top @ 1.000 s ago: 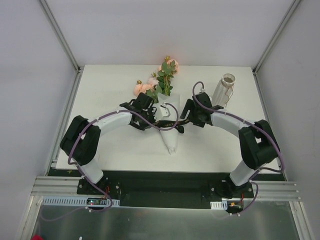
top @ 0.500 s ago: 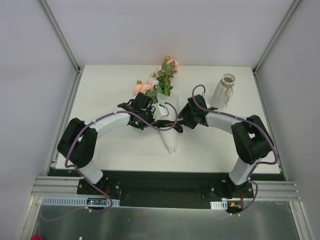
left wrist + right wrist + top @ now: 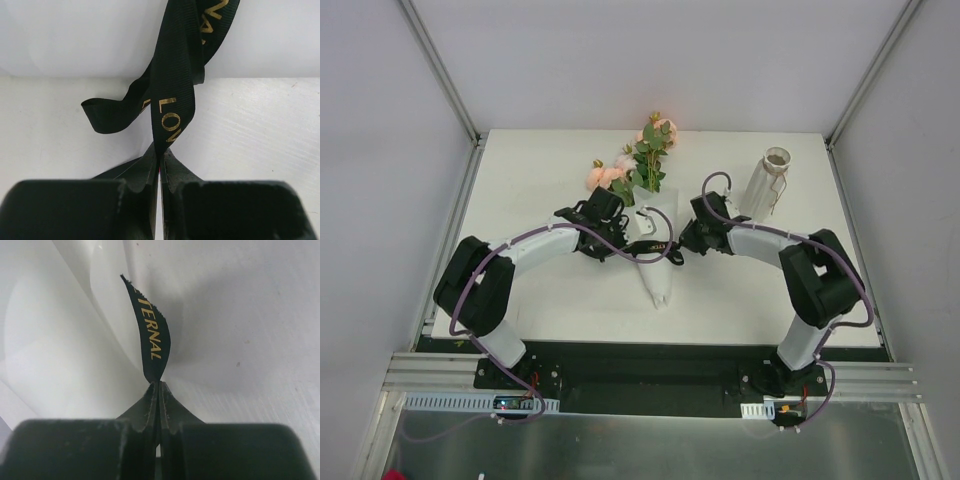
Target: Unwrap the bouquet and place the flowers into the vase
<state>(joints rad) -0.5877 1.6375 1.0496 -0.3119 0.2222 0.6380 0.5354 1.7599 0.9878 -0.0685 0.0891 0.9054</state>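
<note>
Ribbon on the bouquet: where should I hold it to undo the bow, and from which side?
By its loose flat tails, one from each side of the bouquet. The left pincer is shut on one tail of the ribbon, the right pincer on the other's cut tip; flat bands pinch well across their faces.

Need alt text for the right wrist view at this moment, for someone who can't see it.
Close up, the right gripper is shut on a black ribbon tail, whose cut end with gold letters reading TERNAL sticks out beyond the fingertips. Behind it are folds of the bouquet's white paper and the pale table.
</note>
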